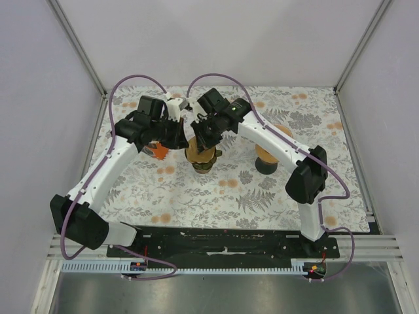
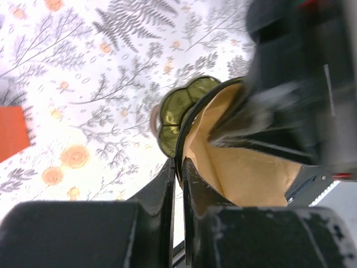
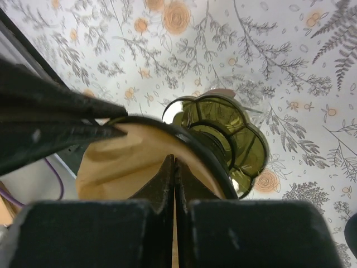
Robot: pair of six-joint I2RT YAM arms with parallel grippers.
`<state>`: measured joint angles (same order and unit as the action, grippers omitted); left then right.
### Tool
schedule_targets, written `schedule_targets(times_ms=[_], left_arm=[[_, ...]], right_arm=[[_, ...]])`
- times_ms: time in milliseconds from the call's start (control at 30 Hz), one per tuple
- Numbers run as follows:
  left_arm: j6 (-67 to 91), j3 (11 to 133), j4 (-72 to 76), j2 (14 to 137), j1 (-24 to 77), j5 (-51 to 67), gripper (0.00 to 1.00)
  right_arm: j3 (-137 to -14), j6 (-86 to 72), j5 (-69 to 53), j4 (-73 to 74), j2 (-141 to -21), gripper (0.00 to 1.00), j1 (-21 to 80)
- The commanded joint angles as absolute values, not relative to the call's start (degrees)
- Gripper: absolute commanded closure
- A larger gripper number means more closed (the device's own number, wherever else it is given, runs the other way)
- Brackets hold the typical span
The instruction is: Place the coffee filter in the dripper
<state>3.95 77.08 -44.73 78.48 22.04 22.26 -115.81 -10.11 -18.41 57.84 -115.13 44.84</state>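
The filter [image 2: 245,173] is seated in the dripper [image 1: 202,166], near the table's [image 1: 216,196] middle. The rim is clamped by the left gripper [image 2: 177,174] for steadiness. The right gripper [image 3: 174,166] is fully closed at the filter edge; grip unconfirmed.

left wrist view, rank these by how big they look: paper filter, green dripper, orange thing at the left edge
1. paper filter, largest, though close to the camera and partly hidden.
2. green dripper.
3. orange thing, smallest, but cut off by the frame edge.
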Motion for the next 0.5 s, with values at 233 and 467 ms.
schedule_targets(times_ms=[233,467], left_arm=[[6.68,77.25,-48.16,79.54,20.57,19.42,0.92],[7.03,78.48,-48.08,79.63,20.65,21.27,0.92]], right_arm=[[-122.78,-15.56,-21.45,55.64,-110.92,1.0,42.98],[-117.01,-6.78,-25.57,48.01,-102.85,0.98,42.98]])
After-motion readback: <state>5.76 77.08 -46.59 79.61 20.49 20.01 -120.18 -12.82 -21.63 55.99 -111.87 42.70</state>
